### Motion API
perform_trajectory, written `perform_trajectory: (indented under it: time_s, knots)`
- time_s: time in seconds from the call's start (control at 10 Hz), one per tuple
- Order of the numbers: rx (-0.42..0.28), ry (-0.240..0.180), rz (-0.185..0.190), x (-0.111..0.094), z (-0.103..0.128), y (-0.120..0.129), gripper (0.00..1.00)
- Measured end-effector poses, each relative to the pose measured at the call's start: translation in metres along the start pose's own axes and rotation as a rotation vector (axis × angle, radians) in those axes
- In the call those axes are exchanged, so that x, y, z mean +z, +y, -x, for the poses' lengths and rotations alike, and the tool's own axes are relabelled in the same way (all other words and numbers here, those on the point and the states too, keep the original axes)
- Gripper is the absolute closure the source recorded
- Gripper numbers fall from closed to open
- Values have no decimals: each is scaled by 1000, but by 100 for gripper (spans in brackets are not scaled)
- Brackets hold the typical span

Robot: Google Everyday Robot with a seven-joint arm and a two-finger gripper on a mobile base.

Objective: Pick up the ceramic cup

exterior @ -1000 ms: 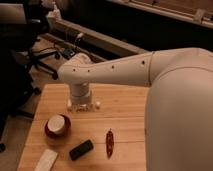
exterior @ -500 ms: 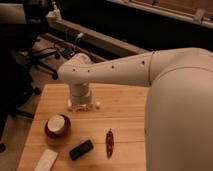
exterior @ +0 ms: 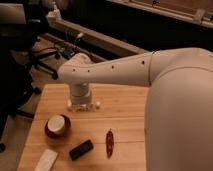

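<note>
The ceramic cup (exterior: 57, 126) is cream and sits in a dark red bowl. The bowl stands upright on the wooden table (exterior: 125, 112), near the left front. My gripper (exterior: 83, 104) hangs at the end of the white arm (exterior: 115, 72), well above the table's back left part. It is behind the cup and a little to its right, apart from it, and holds nothing that shows.
A black rectangular device (exterior: 81, 149) lies in front and to the right of the cup. A slim red chili pepper (exterior: 109, 142) lies to the device's right. A white flat object (exterior: 46, 160) lies at the front left edge. Office chairs (exterior: 35, 55) stand beyond the table's left side.
</note>
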Motion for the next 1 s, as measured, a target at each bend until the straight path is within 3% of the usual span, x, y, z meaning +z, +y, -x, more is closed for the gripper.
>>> perform_trajectory:
  time_s: [0.5,1.0]
  knots:
    - [-16,-12,8,2,3,5,35]
    - [-182,3,-20,32,-1,56,35]
